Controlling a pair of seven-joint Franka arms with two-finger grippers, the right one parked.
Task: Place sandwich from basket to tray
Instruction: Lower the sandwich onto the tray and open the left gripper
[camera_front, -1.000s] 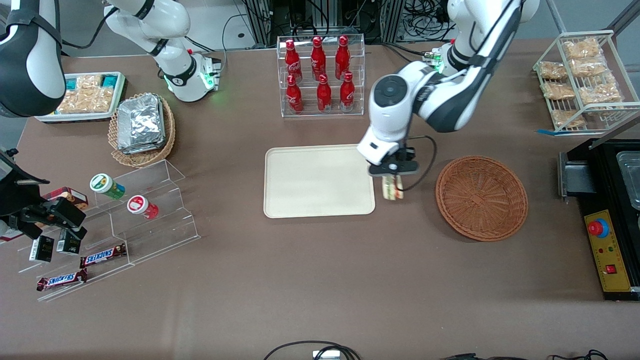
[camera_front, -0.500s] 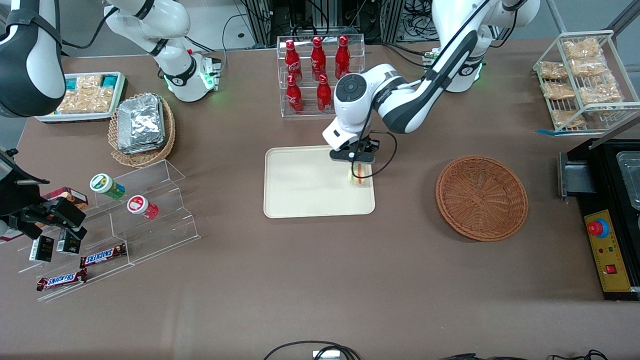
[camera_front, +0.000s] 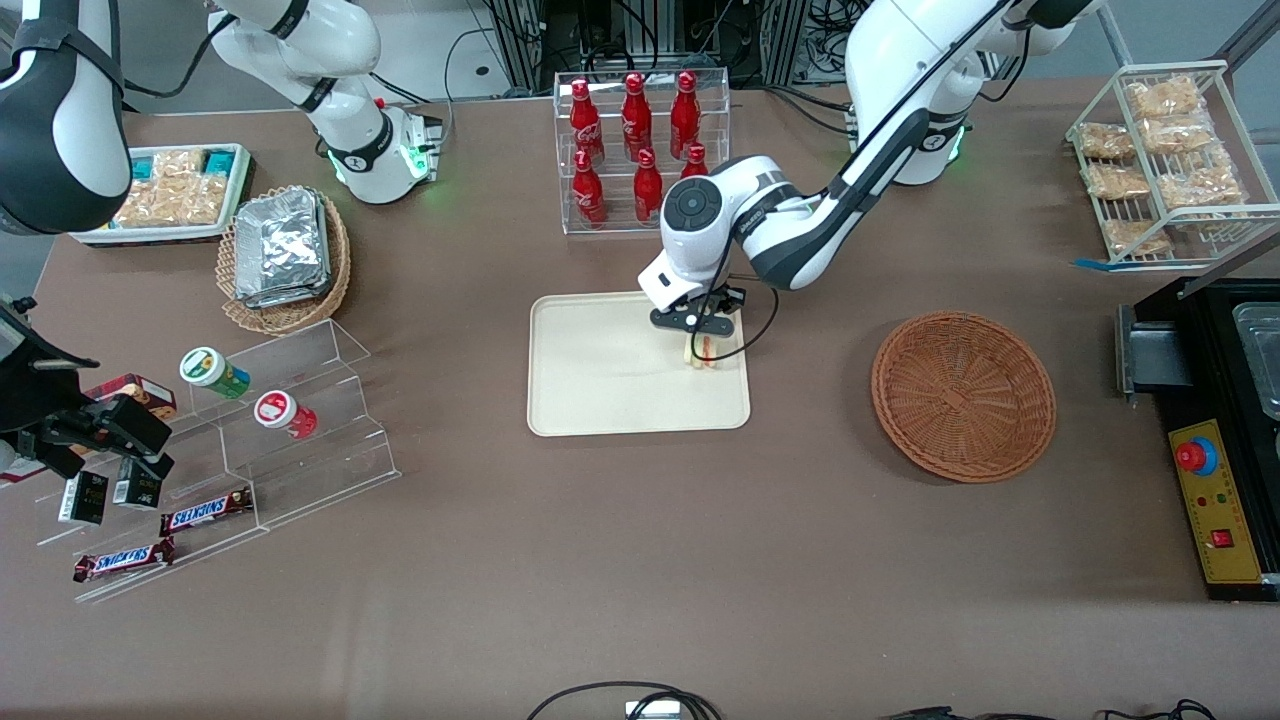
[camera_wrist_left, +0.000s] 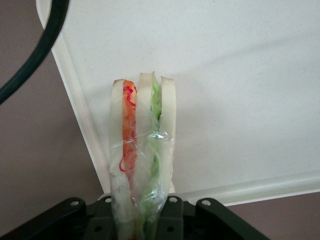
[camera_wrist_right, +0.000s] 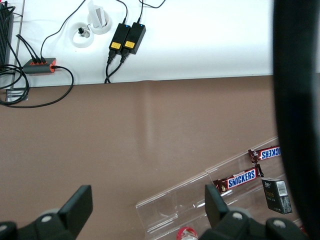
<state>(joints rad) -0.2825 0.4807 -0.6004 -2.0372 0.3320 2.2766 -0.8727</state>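
Black fingers of the gripper (camera_front: 698, 338) were clamped on the sandwich (camera_front: 703, 350), holding it upright over the tray (camera_front: 600, 380), at the tray's edge toward the working arm's end. Well apart on the brown table (camera_front: 640, 560) sat the wicker basket (camera_front: 963, 395).

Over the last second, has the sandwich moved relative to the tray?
Yes. The sandwich, shut in the gripper, has moved from over the bare table between basket and tray to above the tray's basket-side part.
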